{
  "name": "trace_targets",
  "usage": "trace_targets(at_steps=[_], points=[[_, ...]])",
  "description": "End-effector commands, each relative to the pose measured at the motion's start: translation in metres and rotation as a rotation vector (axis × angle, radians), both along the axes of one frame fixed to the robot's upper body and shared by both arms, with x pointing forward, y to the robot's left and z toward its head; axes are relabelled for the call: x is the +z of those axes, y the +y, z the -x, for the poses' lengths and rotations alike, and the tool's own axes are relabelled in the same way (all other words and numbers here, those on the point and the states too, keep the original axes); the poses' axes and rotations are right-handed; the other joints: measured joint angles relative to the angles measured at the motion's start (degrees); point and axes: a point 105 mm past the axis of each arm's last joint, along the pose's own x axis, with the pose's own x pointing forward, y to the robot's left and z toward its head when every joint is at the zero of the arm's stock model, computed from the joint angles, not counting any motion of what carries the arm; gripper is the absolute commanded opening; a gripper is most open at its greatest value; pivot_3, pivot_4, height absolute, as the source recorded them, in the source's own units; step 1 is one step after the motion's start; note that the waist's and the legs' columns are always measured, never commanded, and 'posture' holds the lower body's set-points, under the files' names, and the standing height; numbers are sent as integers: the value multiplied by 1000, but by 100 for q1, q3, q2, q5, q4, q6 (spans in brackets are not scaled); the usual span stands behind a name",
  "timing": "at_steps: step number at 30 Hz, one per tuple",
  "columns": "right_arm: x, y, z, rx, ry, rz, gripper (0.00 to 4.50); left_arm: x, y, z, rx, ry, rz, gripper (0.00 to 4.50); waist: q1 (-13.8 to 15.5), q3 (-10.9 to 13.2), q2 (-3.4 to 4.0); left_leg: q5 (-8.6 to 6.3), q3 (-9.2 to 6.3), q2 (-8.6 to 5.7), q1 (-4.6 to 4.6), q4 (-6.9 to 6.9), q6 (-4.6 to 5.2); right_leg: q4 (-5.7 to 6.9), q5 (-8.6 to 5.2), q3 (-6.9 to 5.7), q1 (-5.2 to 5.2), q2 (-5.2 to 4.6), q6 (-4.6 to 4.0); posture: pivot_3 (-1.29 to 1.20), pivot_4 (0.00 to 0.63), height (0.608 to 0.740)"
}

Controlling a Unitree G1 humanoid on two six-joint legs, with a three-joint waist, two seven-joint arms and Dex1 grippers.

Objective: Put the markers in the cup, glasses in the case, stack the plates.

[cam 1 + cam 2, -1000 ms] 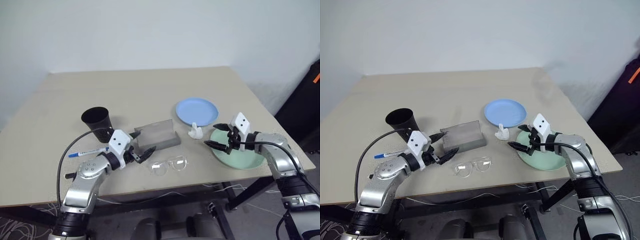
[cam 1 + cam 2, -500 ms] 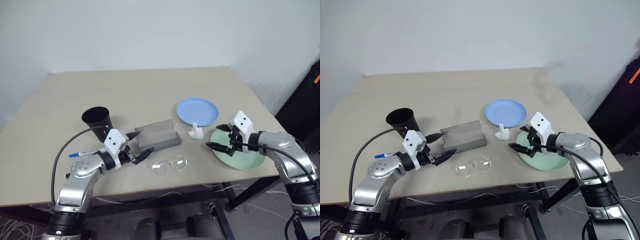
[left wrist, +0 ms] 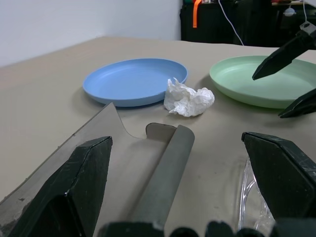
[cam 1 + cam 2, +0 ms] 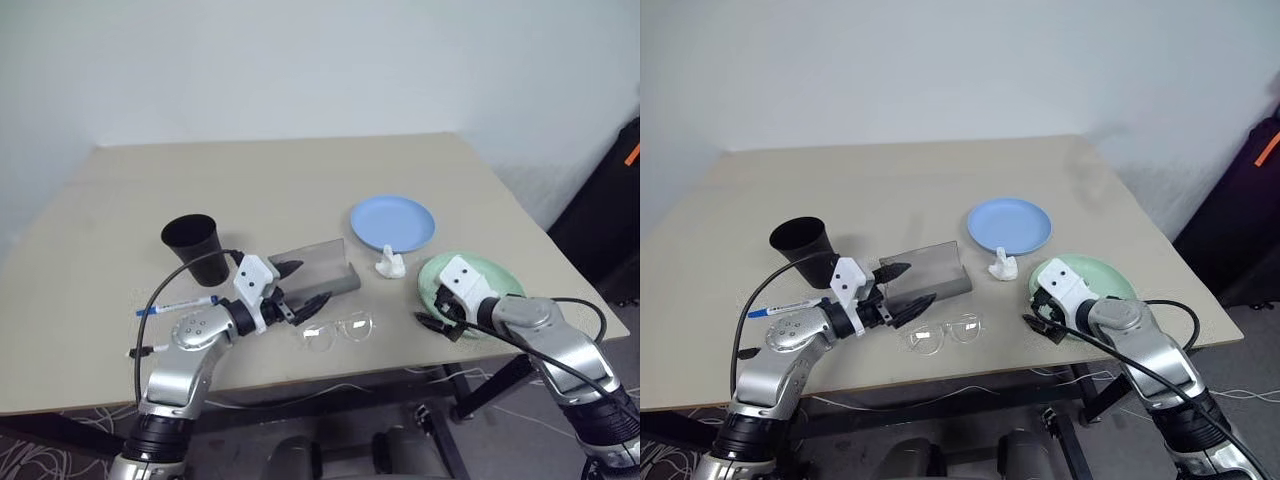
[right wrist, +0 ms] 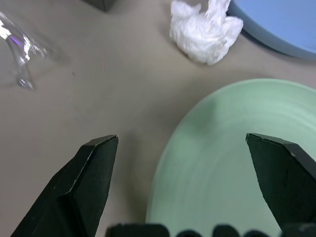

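On the beige desk [image 4: 300,170] the left hand [image 4: 300,285] hangs with its black fingers spread wide and empty, straddling the near end of the grey case [image 4: 318,270], whose smoky lid stands open. The clear-framed glasses [image 4: 338,331] lie on the desk just in front of the case. The black cup [image 4: 192,243] stands upright to the left, with the blue-capped white marker [image 4: 178,305] lying near it. The right hand [image 4: 436,322], also spread and empty, hovers over the near-left rim of the mint green plate [image 4: 495,277]. The light blue plate [image 4: 393,221] lies behind, a crumpled white wad [image 4: 390,264] between the plates.
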Motion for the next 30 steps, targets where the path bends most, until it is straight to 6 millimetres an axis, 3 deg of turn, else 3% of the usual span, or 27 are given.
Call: trace_targets(at_steps=[1, 9, 13, 23, 30], points=[[8, -2, -5, 12, -99, 105, 4500, 13, -7, 0, -17, -56, 2, 4476, 0, 0, 0, 0, -1, 0, -1, 0, 0, 0, 0, 0, -1, -1, 0, 0, 0, 740], [7, -11, -8, -13, -166, 248, 4500, 11, -13, 1, -35, -47, 4, 4476, 2, 1, -3, 0, -20, -2, -3, 1, 0, -4, 0, 1, 0, -2, 0, 0, 0, 740], [6, -14, -8, -17, -169, 270, 3638, 11, -15, 1, -40, -48, 3, 4500, 0, 1, -4, 0, -22, -3, -2, 2, 0, -4, 0, 0, 0, -2, 0, 0, 0, 740], [3, -12, -13, -33, -180, 277, 128, 12, -16, 0, -45, -51, 4, 4500, -1, 1, -5, 0, -26, -3, -3, 2, 0, -3, 0, -1, 1, -1, 0, 0, 0, 740], [4, -13, -18, -41, -201, 298, 57, 12, -19, 2, -58, -50, 12, 4500, 0, 1, -6, 0, -30, -2, -3, 2, 0, -3, 0, -3, 1, 0, 0, 0, 0, 740]])
